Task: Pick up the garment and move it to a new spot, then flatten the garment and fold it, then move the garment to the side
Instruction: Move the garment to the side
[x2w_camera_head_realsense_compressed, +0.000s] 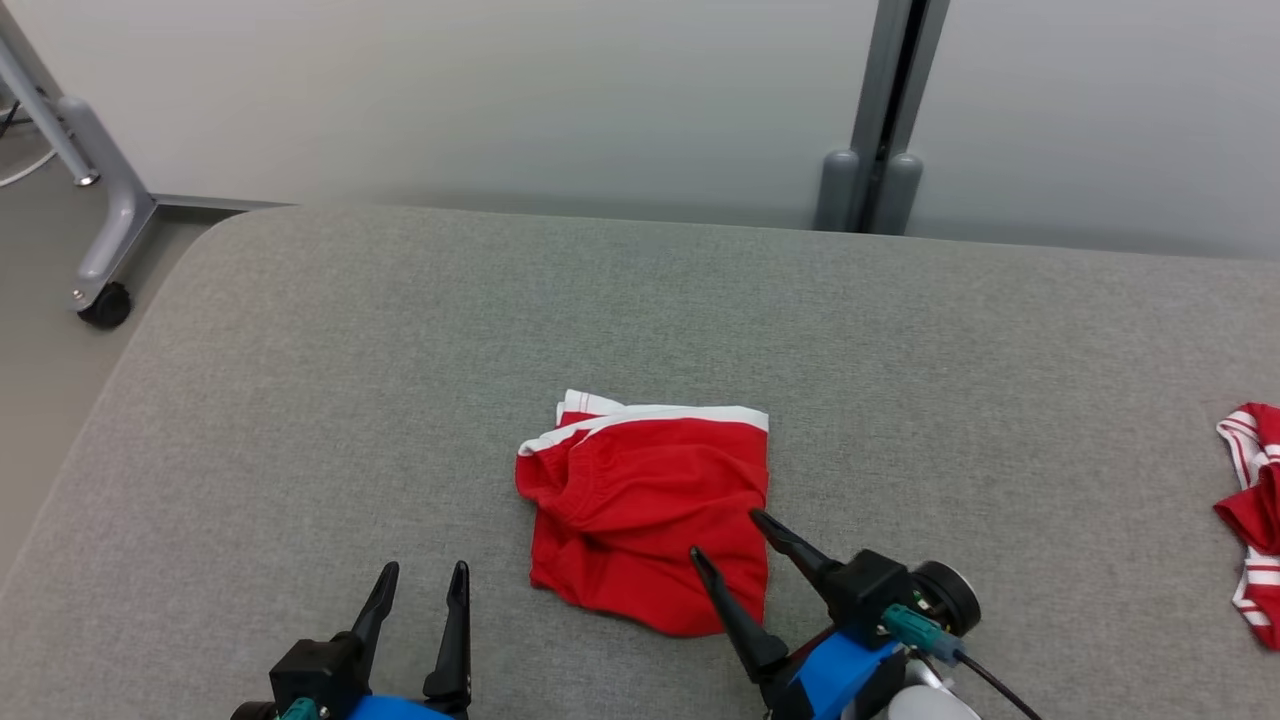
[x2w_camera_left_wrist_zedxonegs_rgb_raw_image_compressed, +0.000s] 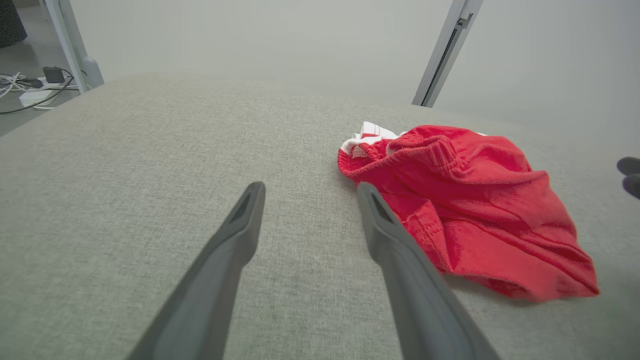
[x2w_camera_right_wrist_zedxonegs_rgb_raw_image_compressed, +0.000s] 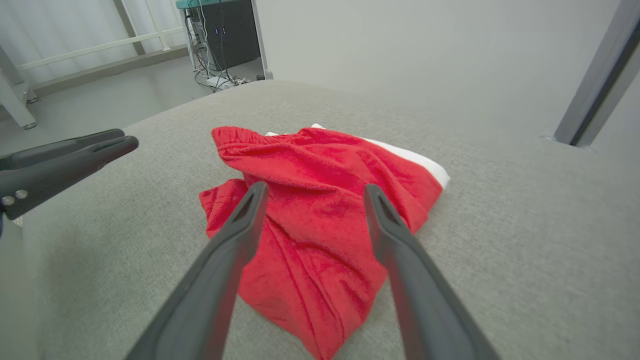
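Observation:
The garment (x2w_camera_head_realsense_compressed: 645, 510) is a red pair of shorts with a white band, lying rumpled and folded over on the grey padded table (x2w_camera_head_realsense_compressed: 400, 350). In the wrist views the garment (x2w_camera_left_wrist_zedxonegs_rgb_raw_image_compressed: 465, 205) (x2w_camera_right_wrist_zedxonegs_rgb_raw_image_compressed: 320, 210) shows creased, its waistband turned up. My right gripper (x2w_camera_head_realsense_compressed: 725, 535) is open and hovers over the garment's near right corner, fingers pointing up-left. In its own view the right gripper (x2w_camera_right_wrist_zedxonegs_rgb_raw_image_compressed: 312, 192) straddles red cloth without pinching it. Left of the garment, my left gripper (x2w_camera_head_realsense_compressed: 425, 572) stands open above bare table. The left gripper (x2w_camera_left_wrist_zedxonegs_rgb_raw_image_compressed: 310, 192) has nothing between its fingers.
A second red and white striped cloth (x2w_camera_head_realsense_compressed: 1255, 510) lies at the table's right edge. A wheeled grey frame leg (x2w_camera_head_realsense_compressed: 105, 230) stands off the far left corner. A grey post (x2w_camera_head_realsense_compressed: 880, 110) rises behind the table. Cables and equipment (x2w_camera_right_wrist_zedxonegs_rgb_raw_image_compressed: 220, 45) sit on the floor beyond.

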